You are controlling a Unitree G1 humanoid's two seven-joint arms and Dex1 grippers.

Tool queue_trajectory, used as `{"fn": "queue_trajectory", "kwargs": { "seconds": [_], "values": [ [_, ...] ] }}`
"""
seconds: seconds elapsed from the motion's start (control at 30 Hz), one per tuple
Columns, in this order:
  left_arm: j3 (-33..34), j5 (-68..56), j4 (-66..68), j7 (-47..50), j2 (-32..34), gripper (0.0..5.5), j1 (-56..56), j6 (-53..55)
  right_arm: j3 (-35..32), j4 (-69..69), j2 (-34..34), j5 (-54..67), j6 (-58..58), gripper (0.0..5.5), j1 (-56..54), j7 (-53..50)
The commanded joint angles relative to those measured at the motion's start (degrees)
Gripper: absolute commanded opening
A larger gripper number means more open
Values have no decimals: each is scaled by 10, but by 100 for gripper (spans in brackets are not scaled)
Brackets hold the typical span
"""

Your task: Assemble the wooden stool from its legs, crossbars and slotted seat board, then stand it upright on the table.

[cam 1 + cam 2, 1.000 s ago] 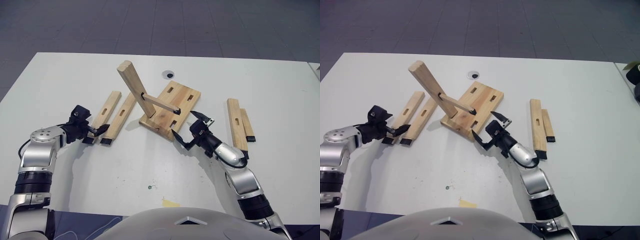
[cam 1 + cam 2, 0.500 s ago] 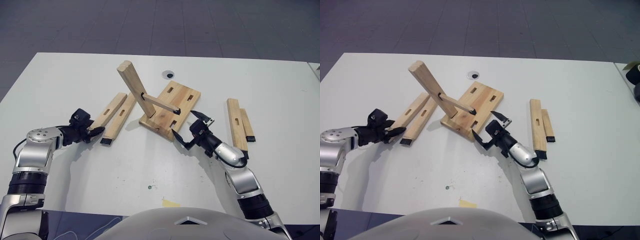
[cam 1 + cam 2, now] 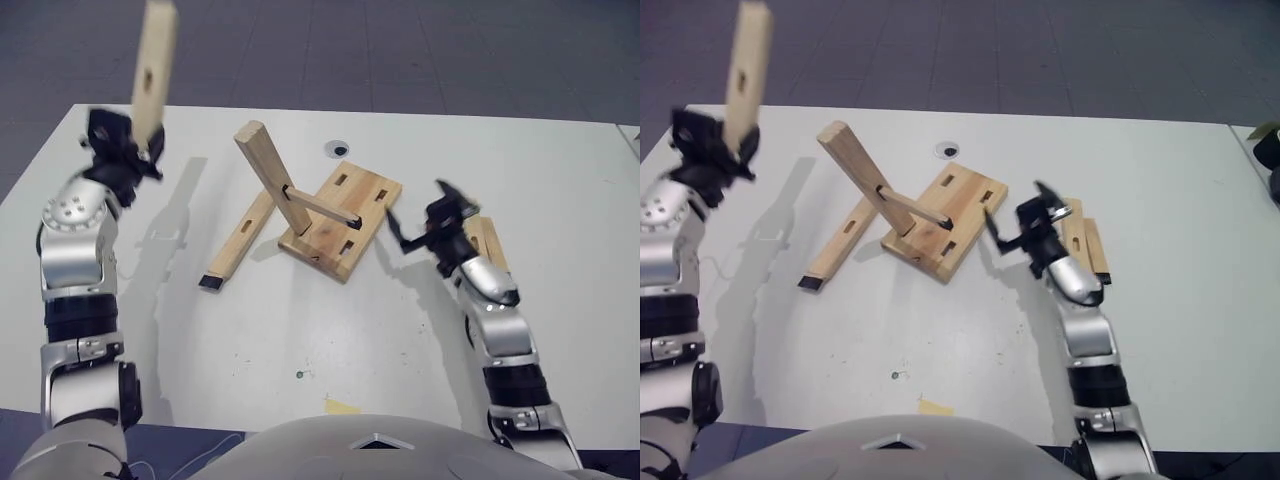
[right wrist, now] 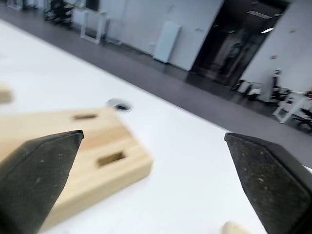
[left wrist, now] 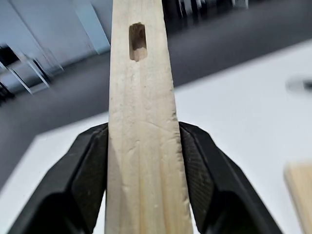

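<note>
1. Well left of the seat board (image 3: 368,208), aloft: leg (image 3: 152,60) clamped in left gripper (image 3: 135,152).
2. Just right: right gripper (image 3: 420,210), fingers apart, empty.
3. Slanted in it: second leg (image 3: 270,172), crossbar (image 3: 325,208); third leg (image 3: 240,238) flat alongside, left.

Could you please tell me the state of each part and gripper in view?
left gripper: shut on held leg, raised.
held leg: slanting forward and up, off the table.
seat board: flat on the table.
slotted leg: standing tilted in the board.
crossbar: plugged into slotted leg, slanting down.
loose leg: lying flat left of board.
right gripper: open, empty.
right pieces: lying flat, side by side.
</note>
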Motion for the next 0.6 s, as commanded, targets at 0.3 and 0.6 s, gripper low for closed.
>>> {"fn": "queue_trajectory", "kwargs": {
  "seconds": [0.3,0.6],
  "values": [
    [-124,-31,-178,-214,54,209,-107,-59,-128,-184,69,684,219,540,-196,-42],
    [-159,-56,-225,-271,30,209,-92,-45,-97,-188,94,755,219,540,-185,-95]
  ]
}}
